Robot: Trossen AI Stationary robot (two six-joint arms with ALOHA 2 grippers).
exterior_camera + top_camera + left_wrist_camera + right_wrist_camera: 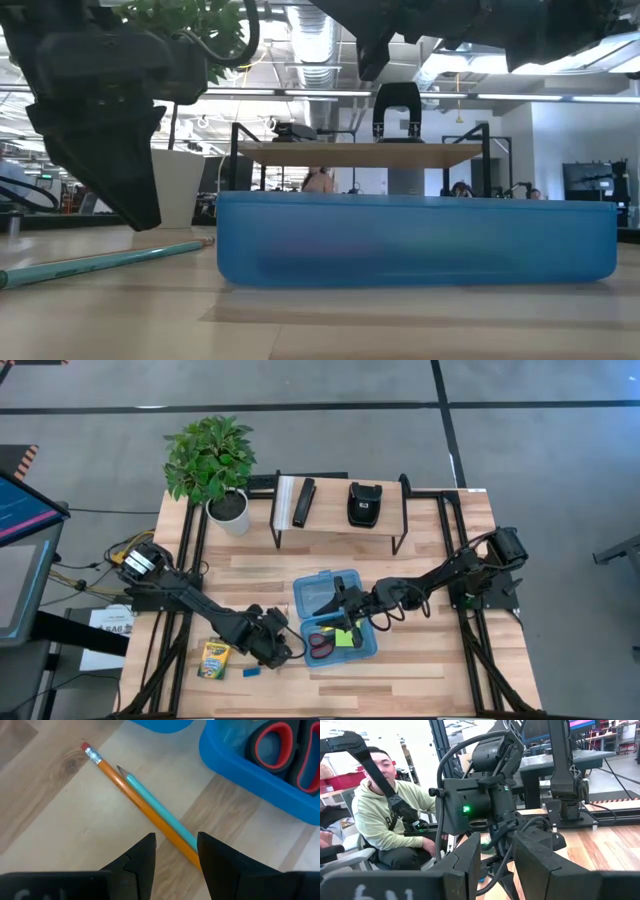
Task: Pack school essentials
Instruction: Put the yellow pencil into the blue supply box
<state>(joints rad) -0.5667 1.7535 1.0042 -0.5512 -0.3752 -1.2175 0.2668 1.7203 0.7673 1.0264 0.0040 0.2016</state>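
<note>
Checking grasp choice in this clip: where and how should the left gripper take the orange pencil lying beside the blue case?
Grip the orange pencil mid-shaft, coming straight down, fingers closing across its length. It lies flat on the table, so only its sides are reachable. The teal pencil lies against it, so both will probably come up together. The left gripper is open, straddling both pencils.

Blue case [310, 596] just beside pencils [145, 807].
</note>
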